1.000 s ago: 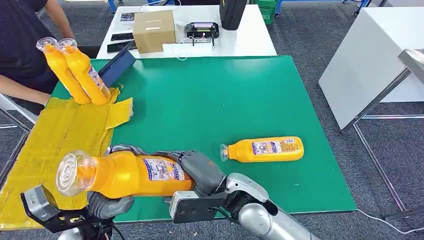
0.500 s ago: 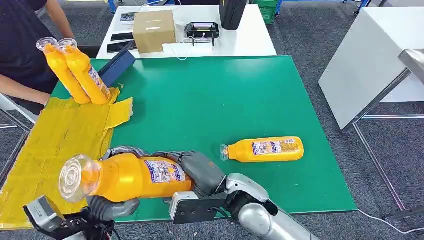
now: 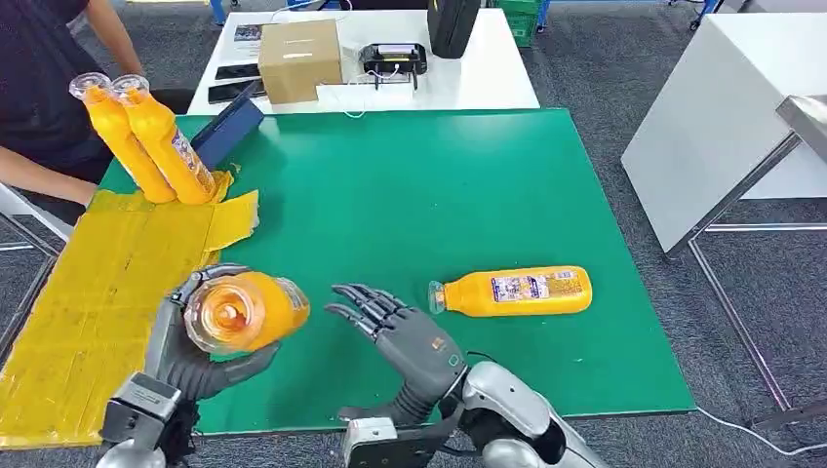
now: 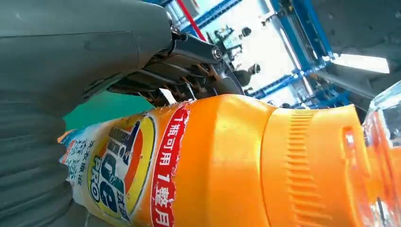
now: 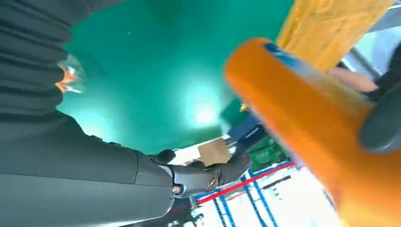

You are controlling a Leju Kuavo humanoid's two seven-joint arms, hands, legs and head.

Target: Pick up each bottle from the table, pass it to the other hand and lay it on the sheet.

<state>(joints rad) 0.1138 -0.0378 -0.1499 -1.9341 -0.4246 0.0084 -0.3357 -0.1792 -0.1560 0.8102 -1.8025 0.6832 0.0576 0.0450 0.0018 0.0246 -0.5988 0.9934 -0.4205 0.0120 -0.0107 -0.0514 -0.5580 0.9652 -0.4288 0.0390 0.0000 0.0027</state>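
Observation:
My left hand [image 3: 195,356] grips an orange bottle [image 3: 244,312] with a clear cap, its cap end turned toward the camera, above the table's front-left near the yellow sheet [image 3: 98,292]. The left wrist view shows the same orange bottle [image 4: 227,165] close up with its label, held by my left hand [image 4: 38,113]. My right hand [image 3: 400,336] hangs beside it, fingers spread, holding nothing; the right wrist view shows that right hand [image 5: 94,156] apart from the orange bottle [image 5: 312,123]. Another orange bottle [image 3: 515,292] lies on the green table [image 3: 439,185]. Two bottles [image 3: 146,136] lean at the sheet's far end.
A person's arm [image 3: 39,175] reaches in at the far left by the sheet. A blue box [image 3: 229,127] sits by the leaning bottles. Behind stands a white table [image 3: 488,83] with a cardboard box [image 3: 300,58] and devices. Another white table [image 3: 722,107] is on the right.
My right hand has let go of the bottle and drawn back, fingers now spread. My left hand has taken the bottle and swung it so its cap faces the camera.

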